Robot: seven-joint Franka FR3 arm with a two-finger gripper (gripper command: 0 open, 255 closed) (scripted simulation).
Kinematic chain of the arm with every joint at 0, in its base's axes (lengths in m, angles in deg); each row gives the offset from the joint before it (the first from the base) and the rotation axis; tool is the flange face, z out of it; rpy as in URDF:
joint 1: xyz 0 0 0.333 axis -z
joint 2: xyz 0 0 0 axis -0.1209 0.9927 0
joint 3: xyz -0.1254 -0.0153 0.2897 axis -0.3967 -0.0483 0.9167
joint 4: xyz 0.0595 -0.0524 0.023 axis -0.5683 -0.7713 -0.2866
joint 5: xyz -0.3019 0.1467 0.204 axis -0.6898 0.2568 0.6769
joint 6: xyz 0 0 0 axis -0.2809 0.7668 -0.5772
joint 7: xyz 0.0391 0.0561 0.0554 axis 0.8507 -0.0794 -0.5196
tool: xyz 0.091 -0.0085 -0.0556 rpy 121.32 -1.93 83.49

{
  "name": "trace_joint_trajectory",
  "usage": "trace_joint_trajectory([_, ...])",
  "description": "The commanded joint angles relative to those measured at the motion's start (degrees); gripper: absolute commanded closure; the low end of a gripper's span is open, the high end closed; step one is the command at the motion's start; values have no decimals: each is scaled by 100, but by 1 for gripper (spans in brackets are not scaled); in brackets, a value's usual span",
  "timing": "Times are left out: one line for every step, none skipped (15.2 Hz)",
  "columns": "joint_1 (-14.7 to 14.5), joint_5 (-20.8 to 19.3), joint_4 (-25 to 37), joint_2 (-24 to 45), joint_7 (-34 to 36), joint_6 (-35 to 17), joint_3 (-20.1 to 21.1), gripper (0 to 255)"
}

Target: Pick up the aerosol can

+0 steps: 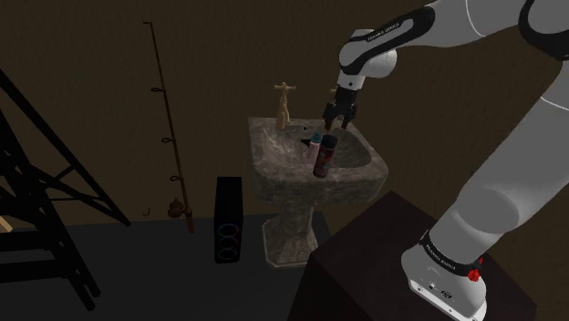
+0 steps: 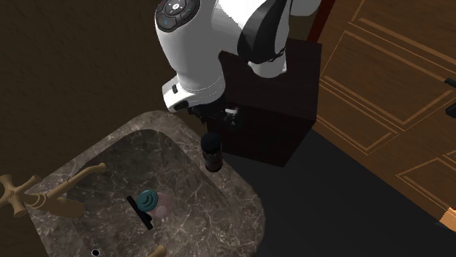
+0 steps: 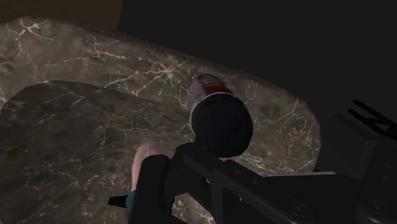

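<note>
The aerosol can [image 1: 322, 157] is dark red with a black cap. It stands upright on the marbled stone sink's rim [image 2: 241, 191], on the side nearest my stand, with its black cap [image 2: 212, 143] seen from above. My gripper [image 1: 338, 121] hangs just above the can, pointing down, with its fingers apart and nothing between them. In the second exterior view the gripper [image 2: 218, 117] sits right over the can's cap. In the wrist view the can [image 3: 218, 118] lies ahead of one black finger [image 3: 153, 188], not touched.
A teal round-lidded object [image 2: 148, 198] with a pinkish body lies in the basin. Wooden taps [image 1: 285, 100] stand at the sink's back. A fishing rod [image 1: 169, 128], a black speaker [image 1: 228, 219] and a black frame [image 1: 46, 210] stand to the shoulder view's left.
</note>
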Motion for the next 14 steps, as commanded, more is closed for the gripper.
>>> trace_joint_trajectory([53, 175, 307, 508, -121, -153, -50, 0])
trace_joint_trajectory([87, 261, 455, 732, -180, -202, -68, 0])
trace_joint_trajectory([125, 348, 610, 957, -238, -244, -82, 0])
trace_joint_trajectory([167, 435, 771, 1182, -293, -279, -91, 0])
trace_joint_trajectory([192, 479, 858, 1299, -321, -294, -92, 0])
trace_joint_trajectory([195, 495, 836, 1344, -338, -360, -86, 0])
trace_joint_trajectory([198, 512, 815, 1391, -356, -425, -81, 0])
trace_joint_trajectory([200, 529, 796, 1439, -375, -490, -75, 0])
trace_joint_trajectory([202, 547, 778, 1487, -393, -555, -70, 0])
trace_joint_trajectory([205, 565, 761, 1537, -412, -619, -64, 0])
trace_joint_trajectory([208, 584, 746, 1587, -431, -682, -58, 0])
trace_joint_trajectory([211, 603, 732, 1638, -451, -746, -52, 0])
trace_joint_trajectory([213, 613, 724, 1668, -462, -782, -48, 0])
trace_joint_trajectory([213, 613, 724, 1668, -462, -782, -48, 0])
